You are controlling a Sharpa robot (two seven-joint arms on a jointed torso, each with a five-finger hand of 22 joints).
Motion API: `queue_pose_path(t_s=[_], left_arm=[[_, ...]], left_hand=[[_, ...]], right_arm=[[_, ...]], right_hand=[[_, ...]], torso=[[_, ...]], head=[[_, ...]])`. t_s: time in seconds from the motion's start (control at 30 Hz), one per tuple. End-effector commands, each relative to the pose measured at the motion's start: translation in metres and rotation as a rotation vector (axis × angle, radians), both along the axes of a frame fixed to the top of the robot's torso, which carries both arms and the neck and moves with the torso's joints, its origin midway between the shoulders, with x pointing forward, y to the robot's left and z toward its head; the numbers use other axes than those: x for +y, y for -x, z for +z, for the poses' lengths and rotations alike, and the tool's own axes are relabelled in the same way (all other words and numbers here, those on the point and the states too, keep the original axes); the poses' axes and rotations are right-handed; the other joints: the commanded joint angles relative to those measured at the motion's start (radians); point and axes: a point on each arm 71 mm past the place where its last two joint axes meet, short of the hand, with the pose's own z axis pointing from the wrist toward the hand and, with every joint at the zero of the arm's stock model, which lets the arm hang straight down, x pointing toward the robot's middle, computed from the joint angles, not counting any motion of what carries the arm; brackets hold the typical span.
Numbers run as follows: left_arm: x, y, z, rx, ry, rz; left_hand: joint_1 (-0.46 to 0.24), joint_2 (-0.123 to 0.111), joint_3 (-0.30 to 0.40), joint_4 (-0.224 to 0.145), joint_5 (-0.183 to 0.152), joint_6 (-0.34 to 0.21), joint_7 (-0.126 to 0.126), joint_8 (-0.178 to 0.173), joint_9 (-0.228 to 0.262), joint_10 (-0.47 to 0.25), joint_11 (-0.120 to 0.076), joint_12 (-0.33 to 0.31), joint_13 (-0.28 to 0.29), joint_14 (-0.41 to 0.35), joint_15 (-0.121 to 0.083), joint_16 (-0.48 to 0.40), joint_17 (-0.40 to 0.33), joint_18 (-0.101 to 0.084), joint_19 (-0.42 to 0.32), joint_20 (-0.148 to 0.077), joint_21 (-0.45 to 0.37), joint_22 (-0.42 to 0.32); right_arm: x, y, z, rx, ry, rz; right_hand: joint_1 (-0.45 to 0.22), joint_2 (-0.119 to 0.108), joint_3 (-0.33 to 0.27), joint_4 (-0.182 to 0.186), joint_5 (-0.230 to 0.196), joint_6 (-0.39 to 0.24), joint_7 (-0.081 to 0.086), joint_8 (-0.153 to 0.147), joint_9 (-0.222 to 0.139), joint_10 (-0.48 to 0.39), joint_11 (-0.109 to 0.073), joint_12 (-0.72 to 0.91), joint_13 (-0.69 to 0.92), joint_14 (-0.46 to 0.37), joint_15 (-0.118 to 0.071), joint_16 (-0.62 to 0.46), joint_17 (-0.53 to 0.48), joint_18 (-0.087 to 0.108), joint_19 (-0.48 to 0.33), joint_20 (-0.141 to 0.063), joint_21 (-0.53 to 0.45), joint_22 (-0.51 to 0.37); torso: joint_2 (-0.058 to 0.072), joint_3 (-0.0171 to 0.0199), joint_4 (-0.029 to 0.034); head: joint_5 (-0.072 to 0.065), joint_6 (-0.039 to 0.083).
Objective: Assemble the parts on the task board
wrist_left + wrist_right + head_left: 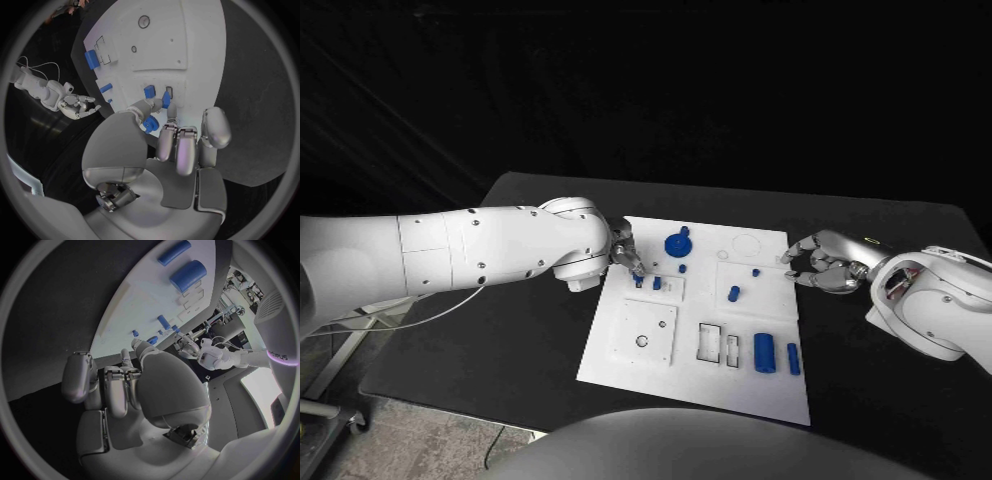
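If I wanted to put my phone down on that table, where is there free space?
The black table is bare near the front left corner, beside the white task board, and along the far edge behind the board. It is crowded at the board's far left, where the left robot hand works among blue parts, and at its right edge by the right robot hand.

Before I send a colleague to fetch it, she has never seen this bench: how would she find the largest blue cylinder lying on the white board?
Start at the white rectangular task board in the middle of the black table, and go to its near corner on the robot's right. There a thick blue cylinder lies beside a slimmer blue rod. The cylinder is the fatter one, nearer two rectangular slots.
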Motion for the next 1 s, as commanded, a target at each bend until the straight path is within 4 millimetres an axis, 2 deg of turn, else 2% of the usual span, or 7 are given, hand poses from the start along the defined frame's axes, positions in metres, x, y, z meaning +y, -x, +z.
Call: queue_pose_path(t_s=[0.03,0.13,0.3,0.47,1.0], left_arm=[[0.0000,-0.0001,-0.0004,-0.022,0.025,0.046],[0.0002,0.0000,-0.0015,-0.037,0.024,0.052],[0.0009,0.0007,-0.0037,-0.049,0.024,0.062],[0.0019,0.0025,-0.0056,-0.068,0.024,0.069],[0.0047,0.0077,-0.0090,-0.073,0.029,0.080]], left_hand=[[0.055,0.047,-0.001,-0.005,-0.004,0.020,-0.016,-0.003,0.000,0.008,0.001,0.006,0.120,0.074,-0.006,0.005,0.224,-0.016,0.007,-0.001,0.006,0.149],[0.055,0.046,-0.001,-0.005,-0.004,0.020,-0.016,-0.003,0.000,0.010,0.001,0.008,0.122,0.075,-0.006,0.005,0.225,-0.017,0.009,-0.001,0.007,0.150],[0.056,0.046,-0.002,-0.005,-0.007,0.022,-0.016,-0.006,-0.003,0.012,0.001,0.009,0.123,0.076,-0.006,0.005,0.225,-0.017,0.009,-0.001,0.007,0.150],[0.062,0.048,-0.007,-0.004,-0.030,0.028,-0.016,-0.018,-0.014,0.012,0.001,0.008,0.122,0.076,-0.006,0.005,0.225,-0.017,0.011,-0.001,0.006,0.150],[0.065,0.049,-0.008,-0.004,-0.037,0.030,-0.016,-0.022,-0.018,0.014,0.001,0.010,0.124,0.077,-0.006,0.006,0.227,-0.018,0.013,-0.001,0.008,0.151]], right_arm=[[0.0008,0.0003,-0.0001,-0.004,-0.001,0.007],[0.0003,0.0003,-0.0002,-0.004,-0.001,0.006],[-0.0006,0.0005,-0.0004,-0.003,0.000,0.005],[-0.0010,0.0006,-0.0005,-0.002,0.001,0.004],[-0.0015,0.0004,-0.0009,0.000,0.003,0.003]], right_hand=[[0.001,-0.007,0.007,-0.001,0.004,0.007,-0.002,0.000,-0.001,0.106,0.008,-0.006,0.260,0.096,0.008,-0.006,0.252,0.020,-0.007,-0.003,-0.004,0.155],[0.001,-0.007,0.007,-0.001,0.004,0.007,-0.002,0.000,-0.001,0.106,0.008,-0.006,0.260,0.096,0.008,-0.006,0.252,0.020,-0.007,-0.003,-0.004,0.155],[0.001,-0.007,0.007,-0.001,0.004,0.007,-0.002,0.000,-0.001,0.106,0.008,-0.006,0.260,0.096,0.008,-0.006,0.252,0.020,-0.007,-0.003,-0.004,0.155],[0.001,-0.007,0.007,-0.001,0.004,0.007,-0.002,0.000,-0.001,0.106,0.008,-0.006,0.260,0.096,0.008,-0.006,0.252,0.020,-0.007,-0.003,-0.004,0.155],[0.001,-0.007,0.007,-0.001,0.004,0.007,-0.002,0.000,-0.001,0.106,0.008,-0.006,0.260,0.096,0.008,-0.006,0.252,0.020,-0.007,-0.003,-0.004,0.155]], torso=[[0.000,0.0002,-0.0003],[0.001,-0.0007,-0.0005],[0.001,0.0001,-0.0002],[0.000,0.0002,0.0008],[0.000,-0.0002,0.0003]], head=[[0.000,0.000],[0.000,0.000],[0.000,0.000],[0.001,0.000],[0.008,0.000]])
